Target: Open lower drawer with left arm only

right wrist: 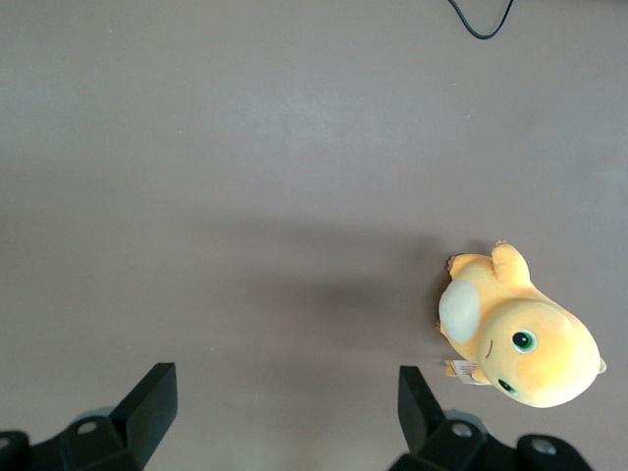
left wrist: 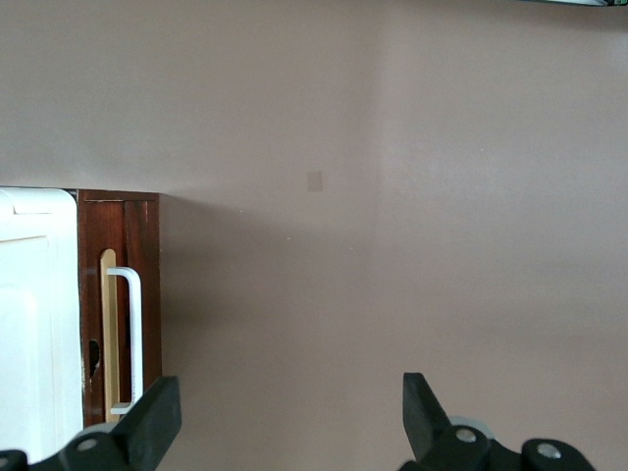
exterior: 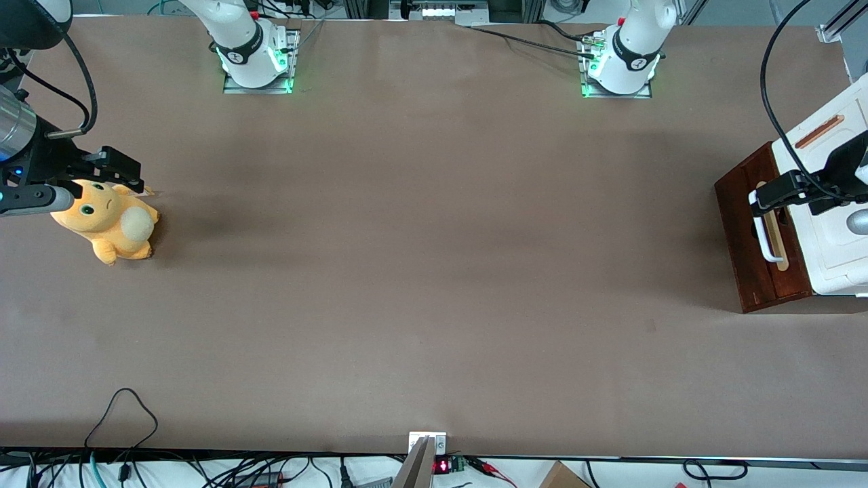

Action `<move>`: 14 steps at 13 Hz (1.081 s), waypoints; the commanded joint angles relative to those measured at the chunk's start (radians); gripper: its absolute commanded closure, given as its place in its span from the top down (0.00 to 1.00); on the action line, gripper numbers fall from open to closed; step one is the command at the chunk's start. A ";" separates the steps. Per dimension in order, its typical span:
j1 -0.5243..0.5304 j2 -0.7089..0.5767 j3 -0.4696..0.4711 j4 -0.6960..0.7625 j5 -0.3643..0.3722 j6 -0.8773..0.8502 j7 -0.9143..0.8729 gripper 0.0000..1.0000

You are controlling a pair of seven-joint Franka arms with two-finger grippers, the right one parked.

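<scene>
Starting at the parked arm's end of the table (exterior: 420,271), I see a yellow plush (exterior: 108,220) lying on the brown surface. The middle of the table holds nothing I need to report; at the parked arm's end a thin black cable (exterior: 122,413) loops onto the edge nearest the front camera.

At the working arm's end stands the white cabinet (exterior: 831,203), with a copper slot (exterior: 819,131) in its top. The drawer (exterior: 759,237) sits under it, its dark reddish-brown front jutting a little past the cabinet's white top, toward the middle of the table. On that front I see the white handle (exterior: 764,230) running over a pale wooden strip (exterior: 776,234).

The left arm (exterior: 841,173) reaches in over the cabinet, and my gripper (exterior: 770,192) hangs above the drawer front, over the end of the handle that is farther from the front camera. From the front I cannot tell whether it touches the handle.

The wrist camera shows the gripper (left wrist: 285,417) with its jaws spread wide and nothing between them, only bare table below. One of its fingers (left wrist: 157,417) lies just beside the end of the handle (left wrist: 132,339), near the drawer (left wrist: 120,294) front; the other is well out over open table.
</scene>
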 commanded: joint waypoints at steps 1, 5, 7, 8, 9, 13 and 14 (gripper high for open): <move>0.002 -0.001 -0.005 0.016 0.007 -0.008 0.015 1.00; 0.002 -0.001 -0.004 0.017 0.008 -0.008 0.015 1.00; 0.006 0.002 0.002 0.017 0.001 -0.006 0.015 1.00; 0.003 0.000 -0.001 0.017 0.005 -0.008 0.006 1.00; -0.005 0.006 -0.004 0.014 0.007 -0.012 -0.005 1.00; 0.005 0.009 0.008 0.014 0.008 -0.012 -0.011 1.00; 0.006 0.009 0.010 0.014 0.010 -0.015 -0.011 1.00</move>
